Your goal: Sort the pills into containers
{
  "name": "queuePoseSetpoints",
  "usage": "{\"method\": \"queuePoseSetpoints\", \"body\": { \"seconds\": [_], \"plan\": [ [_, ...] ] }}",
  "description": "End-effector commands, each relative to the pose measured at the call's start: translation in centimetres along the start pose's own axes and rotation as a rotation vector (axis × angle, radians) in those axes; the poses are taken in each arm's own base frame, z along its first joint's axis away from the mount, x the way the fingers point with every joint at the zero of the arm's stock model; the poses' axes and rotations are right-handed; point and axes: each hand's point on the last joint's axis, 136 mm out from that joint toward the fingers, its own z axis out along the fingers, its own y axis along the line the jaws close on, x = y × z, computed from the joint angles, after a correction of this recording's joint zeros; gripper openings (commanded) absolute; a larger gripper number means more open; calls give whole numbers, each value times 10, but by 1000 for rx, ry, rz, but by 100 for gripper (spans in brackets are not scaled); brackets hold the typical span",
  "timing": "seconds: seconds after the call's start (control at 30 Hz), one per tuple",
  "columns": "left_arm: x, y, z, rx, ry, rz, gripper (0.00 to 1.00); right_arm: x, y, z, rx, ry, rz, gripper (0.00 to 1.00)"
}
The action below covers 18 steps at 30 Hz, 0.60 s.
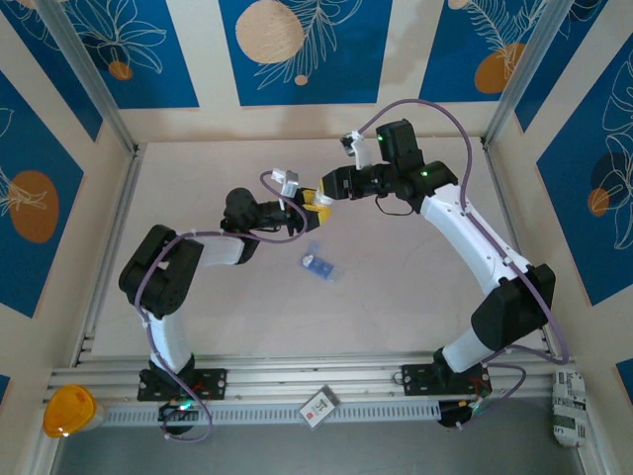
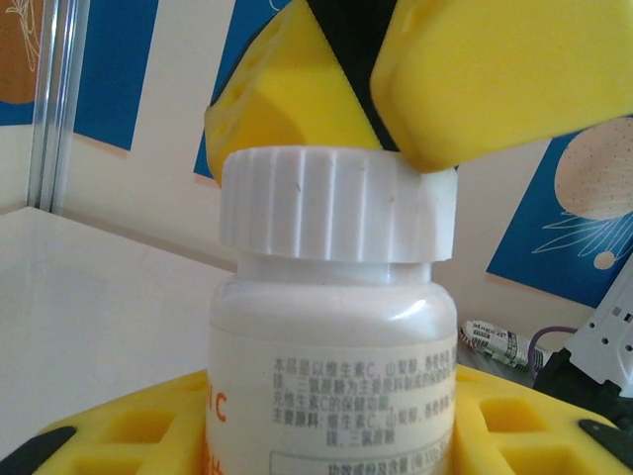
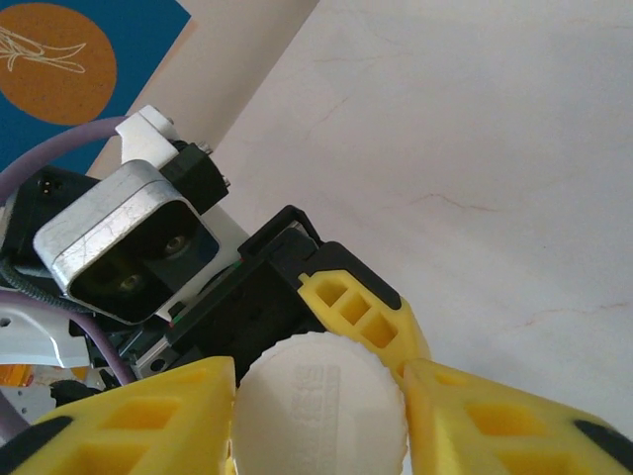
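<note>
Where the two arms meet: above the table (image 1: 178, 188), at about 12 o'clock from its middle in the top view, both arms close in on one bottle (image 2: 326, 336).
Left gripper (image 2: 331, 435): comes in from 8 o'clock. Its yellow fingers (image 2: 89, 440) press the two sides of the bottle's body, so it is clamped on the bottle.
Bottle: white-looking plastic, standing upright in the left wrist view, with small printed text and orange lettering on the label.
Cap (image 2: 326, 203): white, ribbed round its edge, seated on the bottle's neck.
Right gripper (image 3: 318, 421): comes in from 3 o'clock. Its yellow fingers (image 3: 495, 416) touch the cap at 9 and 3 o'clock in its own wrist view, and it is still closing on the cap.
Pill box (image 1: 321, 265): a small translucent blue strip lying flat on the table at 6 o'clock from the meeting grippers. It is near them but apart from both, and too small to tell whether its lids are up or down.
Left wrist camera (image 3: 129, 247): a silver housing at 10 o'clock from the cap in the right wrist view.
Near rail (image 1: 297, 376): an orange item (image 1: 69, 411) sits at its 9 o'clock end, a small card (image 1: 318, 406) by its middle, and a white printed pack (image 1: 569, 406) at its 3 o'clock end.
</note>
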Motion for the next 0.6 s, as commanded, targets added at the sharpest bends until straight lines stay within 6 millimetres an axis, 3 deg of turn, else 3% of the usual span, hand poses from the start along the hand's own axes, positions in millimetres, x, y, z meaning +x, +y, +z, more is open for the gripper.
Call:
{"method": "queuePoseSetpoints", "body": {
  "seconds": [0.0,0.13,0.47,0.57],
  "plan": [
    [-15,-4,0,35,-32,58,0,1,1,0,1,12,-1,41],
    [-17,-4,1,36,-39,59,0,3,-2,-1,5,11,3,39],
    [-17,-3,2,40,-36,55,0,3,2,-2,-9,6,0,62],
    [-16,-2,1,39,-32,50,0,2,5,-1,-19,5,-5,64]
  ]
}}
